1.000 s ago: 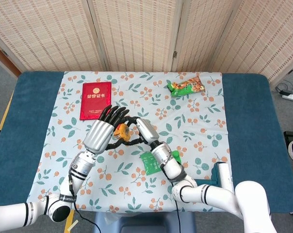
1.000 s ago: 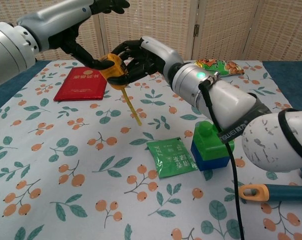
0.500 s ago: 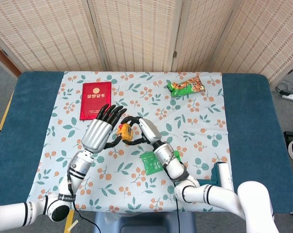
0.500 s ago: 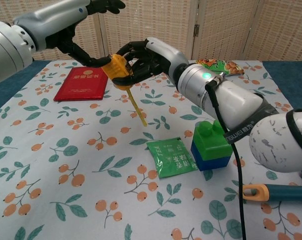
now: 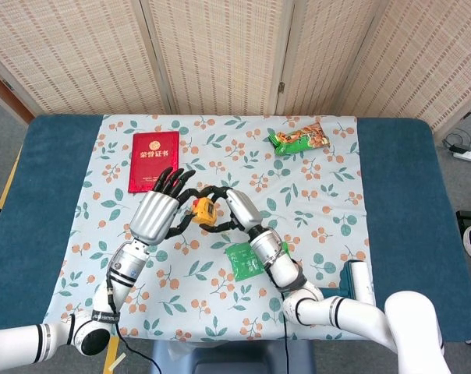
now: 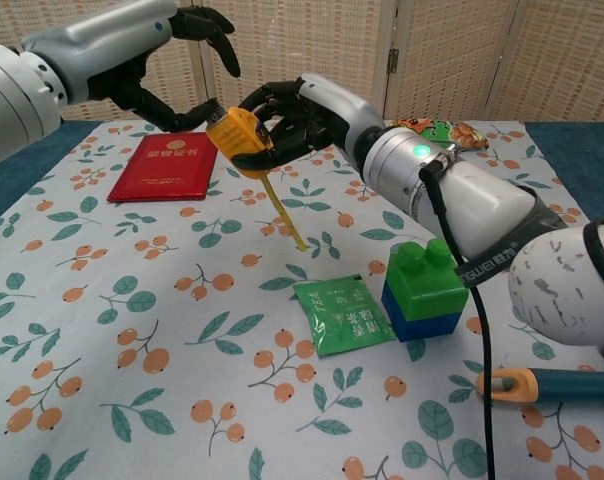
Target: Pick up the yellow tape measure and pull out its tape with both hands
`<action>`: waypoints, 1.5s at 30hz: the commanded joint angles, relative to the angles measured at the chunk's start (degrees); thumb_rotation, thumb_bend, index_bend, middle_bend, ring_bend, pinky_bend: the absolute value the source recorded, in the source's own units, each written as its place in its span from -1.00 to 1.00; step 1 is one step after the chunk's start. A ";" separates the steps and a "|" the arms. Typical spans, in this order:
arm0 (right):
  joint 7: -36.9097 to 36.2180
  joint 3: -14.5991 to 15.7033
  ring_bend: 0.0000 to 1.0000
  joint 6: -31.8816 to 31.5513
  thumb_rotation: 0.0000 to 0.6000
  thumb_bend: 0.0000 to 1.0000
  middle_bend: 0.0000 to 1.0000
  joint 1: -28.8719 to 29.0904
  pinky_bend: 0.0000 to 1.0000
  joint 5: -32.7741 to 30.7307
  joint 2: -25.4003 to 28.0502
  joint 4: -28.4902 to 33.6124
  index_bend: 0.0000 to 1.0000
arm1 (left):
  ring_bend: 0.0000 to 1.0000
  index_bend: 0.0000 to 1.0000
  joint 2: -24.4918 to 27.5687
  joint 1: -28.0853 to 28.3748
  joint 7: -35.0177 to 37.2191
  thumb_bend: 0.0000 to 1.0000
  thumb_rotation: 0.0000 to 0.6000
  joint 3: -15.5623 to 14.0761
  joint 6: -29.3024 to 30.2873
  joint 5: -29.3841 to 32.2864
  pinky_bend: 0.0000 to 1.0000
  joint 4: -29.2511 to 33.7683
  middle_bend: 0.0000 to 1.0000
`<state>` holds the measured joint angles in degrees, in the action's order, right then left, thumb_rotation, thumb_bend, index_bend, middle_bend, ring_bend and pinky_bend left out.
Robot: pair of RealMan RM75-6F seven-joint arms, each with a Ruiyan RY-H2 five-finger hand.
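The yellow tape measure (image 6: 238,136) is up in the air above the table, also seen in the head view (image 5: 202,210). My right hand (image 6: 300,108) grips its case from the right (image 5: 234,209). A short length of yellow tape (image 6: 284,214) hangs slanting down from the case, and its free end is held by nothing. My left hand (image 6: 178,62) is just left of the case, its thumb tip touching the case's left side and its fingers arched apart above it. In the head view the left hand (image 5: 157,212) has its fingers spread.
A red booklet (image 6: 166,165) lies at the back left of the flowered cloth (image 6: 102,330). A green sachet (image 6: 344,316) and a green-and-blue block (image 6: 422,290) lie under my right forearm. A snack bag (image 6: 440,130) is at the back, and an orange-and-teal-handled tool (image 6: 552,384) at the front right.
The right hand has carried the tape measure a little to the right, away from the left palm. The left fingers have bent forward over it. As much tape hangs out as before.
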<state>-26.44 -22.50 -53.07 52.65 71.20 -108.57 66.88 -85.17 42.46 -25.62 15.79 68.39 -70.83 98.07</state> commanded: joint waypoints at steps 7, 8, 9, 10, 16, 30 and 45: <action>-0.33 -0.13 -0.12 0.06 1.00 -0.16 -0.01 -0.03 -0.58 -0.05 0.05 -0.22 0.16 | -0.81 -0.01 0.13 0.09 0.04 0.05 1.00 -0.23 0.06 0.52 -1.00 -0.09 -0.72; -0.36 -0.14 -0.12 0.06 1.00 -0.16 -0.01 -0.04 -0.58 -0.04 0.08 -0.20 0.16 | -0.80 0.01 0.06 0.11 0.23 0.06 1.00 -0.24 0.07 0.50 -1.00 -0.17 -0.71; -0.37 -0.16 -0.12 0.08 1.00 -0.16 -0.01 -0.04 -0.58 -0.07 0.10 -0.19 0.16 | -0.80 0.03 -0.04 0.10 0.51 0.06 1.00 -0.22 0.15 0.44 -1.00 -0.25 -0.70; -0.36 -0.18 -0.12 0.13 1.00 -0.16 -0.01 -0.04 -0.58 -0.11 0.14 -0.17 0.16 | -0.79 0.04 -0.21 0.10 0.82 0.06 1.00 -0.20 0.30 0.30 -1.00 -0.41 -0.69; 0.17 -0.03 -0.12 0.31 1.00 -0.16 -0.01 -0.23 -0.58 -0.40 0.41 0.11 0.16 | -0.73 0.13 -1.64 0.01 2.46 0.10 1.00 -0.11 1.53 -0.63 -0.98 -2.14 -0.62; 3.92 2.22 -0.12 1.07 1.00 -0.16 -0.01 -3.45 -0.58 -1.26 6.28 3.94 0.16 | -0.70 0.14 -0.42 -3.00 10.54 0.12 1.00 1.53 4.59 0.20 -0.93 -4.37 -0.57; 6.16 8.07 -0.12 1.09 1.00 -0.16 -0.01 -11.35 -0.58 -0.26 20.00 11.07 0.16 | -0.71 0.09 6.97 -9.31 28.43 0.16 1.00 4.58 4.63 3.77 -0.92 -5.35 -0.57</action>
<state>-20.03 -15.44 -51.80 42.51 70.39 -90.09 77.09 -79.36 34.10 1.29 19.92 73.32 -67.63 93.11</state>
